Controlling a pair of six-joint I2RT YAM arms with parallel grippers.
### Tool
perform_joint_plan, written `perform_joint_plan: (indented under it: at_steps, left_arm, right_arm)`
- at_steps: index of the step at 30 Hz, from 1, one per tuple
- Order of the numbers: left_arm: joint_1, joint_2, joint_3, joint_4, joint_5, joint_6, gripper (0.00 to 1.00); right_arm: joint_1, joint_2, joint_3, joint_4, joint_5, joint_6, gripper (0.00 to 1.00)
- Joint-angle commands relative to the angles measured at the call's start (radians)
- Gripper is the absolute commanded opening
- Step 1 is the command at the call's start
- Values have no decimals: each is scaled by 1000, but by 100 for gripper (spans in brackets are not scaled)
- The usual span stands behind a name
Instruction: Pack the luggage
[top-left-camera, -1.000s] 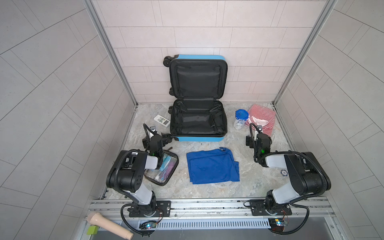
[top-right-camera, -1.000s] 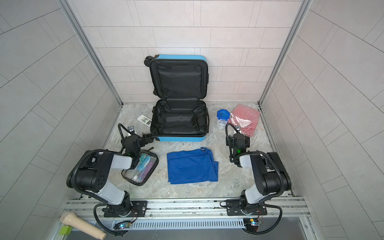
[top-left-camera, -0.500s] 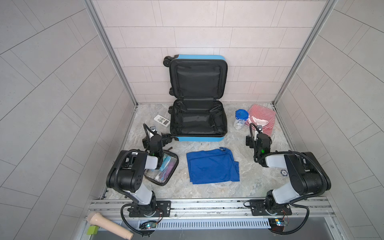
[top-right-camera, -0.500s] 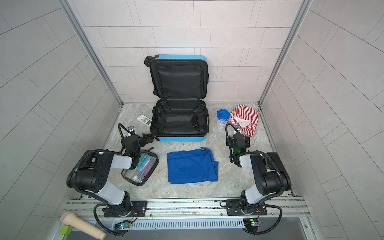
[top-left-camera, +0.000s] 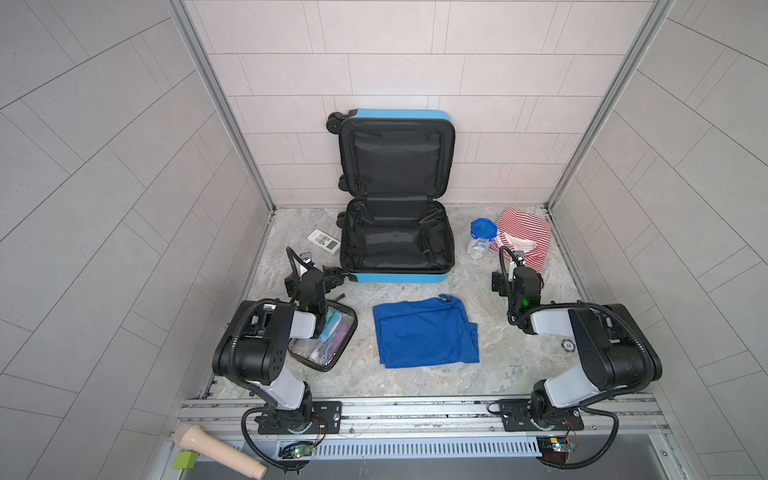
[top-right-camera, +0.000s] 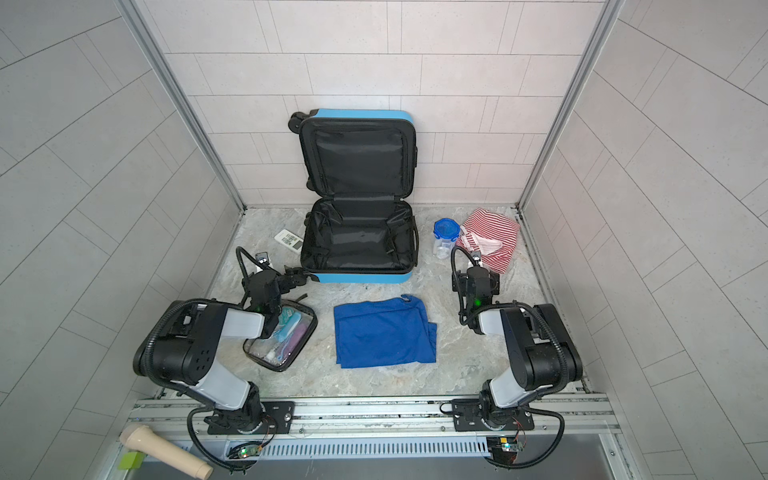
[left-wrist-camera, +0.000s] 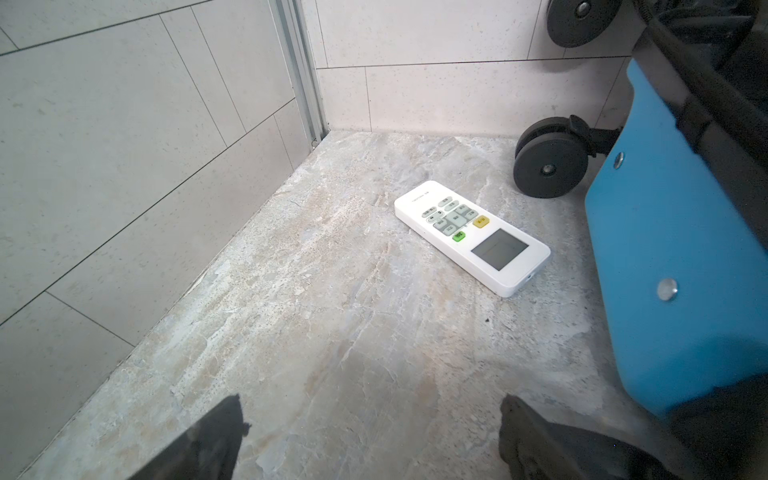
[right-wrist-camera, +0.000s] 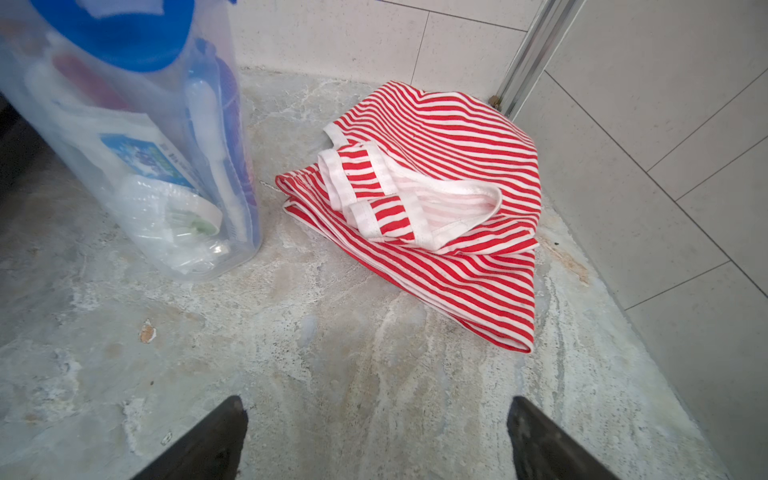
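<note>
Bright-blue suitcase (top-left-camera: 395, 277) is lying open and empty at the far middle, its lid leaning on the back wall. Nothing is packed yet. The white remote (top-left-camera: 323, 241), clear toiletry pouch (top-left-camera: 328, 336), folded blue garment (top-left-camera: 424, 332), blue-lidded container (top-left-camera: 482, 239) and red-striped garment (top-left-camera: 525, 232) are all waiting outside. The left gripper (left-wrist-camera: 372, 409) and right gripper (right-wrist-camera: 374, 409) are hovering wide open, gripping nothing.

"10" on a small round disc (top-left-camera: 568, 344)

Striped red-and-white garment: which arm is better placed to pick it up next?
Right, likely: the right pincer, open, faces the garment; the left pincer sits on the luggage's other side, facing the remote.
</note>
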Motion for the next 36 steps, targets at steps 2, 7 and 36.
perform_joint_plan:
  at_steps: [2,7,36]
  left_arm:
    - [7,-4,-1,14,1,11,100]
    - [6,-7,-2,15,1,11,100]
    - [-9,-819,272,-949,-6,-324,100]
  right_arm:
    - [2,-17,3,9,4,-3,99]
    - [2,-17,2,9,4,-2,100]
    - [-13,-521,341,-944,224,391,100]
